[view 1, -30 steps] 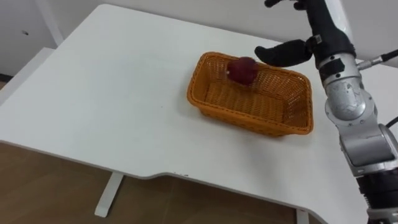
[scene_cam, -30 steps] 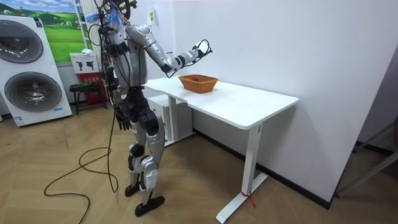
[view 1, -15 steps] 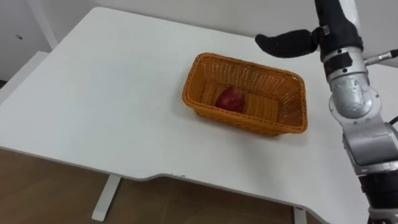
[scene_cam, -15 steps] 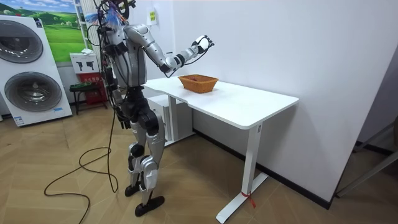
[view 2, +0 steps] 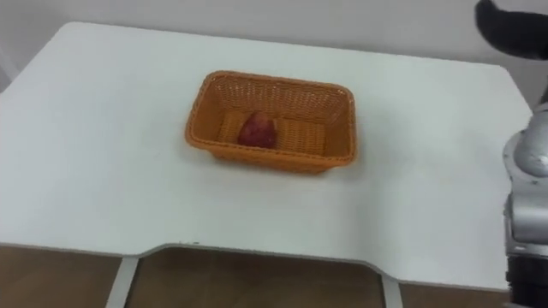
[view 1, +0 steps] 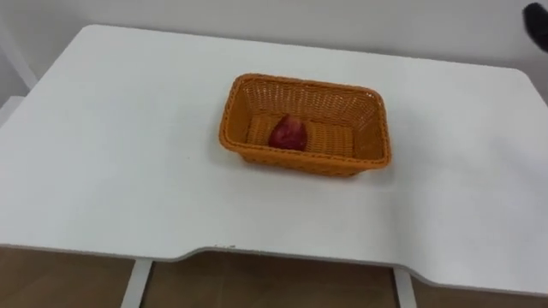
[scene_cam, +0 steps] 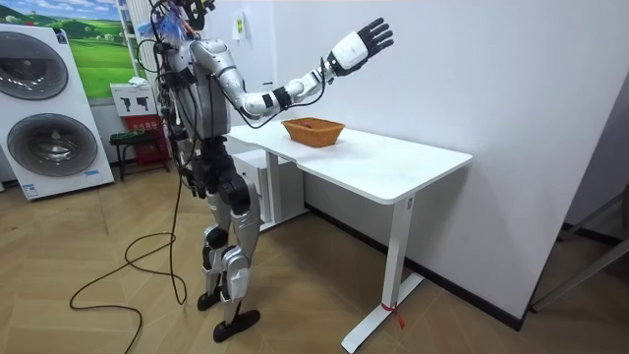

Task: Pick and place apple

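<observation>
A red apple lies inside an orange wicker basket on a white table. The right robot hand is raised high above the table, fingers spread, holding nothing. The left robot hand hangs by the hip; its state cannot be told.

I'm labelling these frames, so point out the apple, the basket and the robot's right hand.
apple (view 1: 288, 134), left eye view, its red top.
basket (view 1: 300, 161), left eye view, near outer wall.
right hand (scene_cam: 360, 43), room view, its middle.
</observation>
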